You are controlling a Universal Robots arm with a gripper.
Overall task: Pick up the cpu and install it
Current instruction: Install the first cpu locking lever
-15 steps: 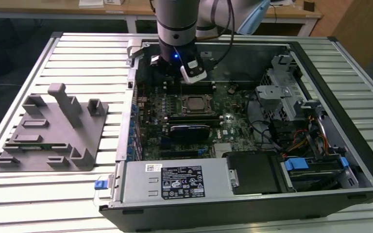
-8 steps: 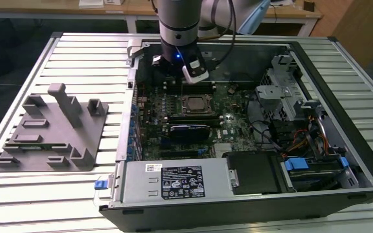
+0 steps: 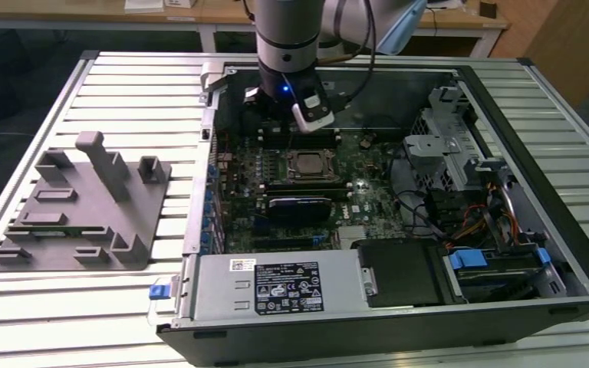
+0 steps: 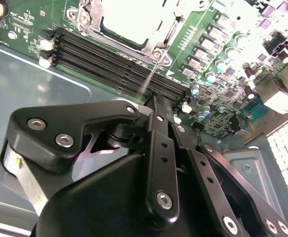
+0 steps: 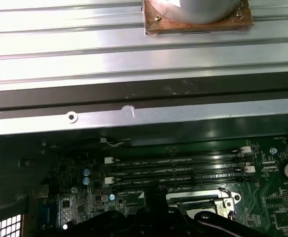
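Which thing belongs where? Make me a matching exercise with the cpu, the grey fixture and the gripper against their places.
Things:
1. cpu
2. grey fixture
3. gripper

Places:
A. on the slatted table, outside the computer case, on the exterior view's left
B. over the memory slots
C. in the socket on the green board

Pairs: 1-C, 2-A, 3-B
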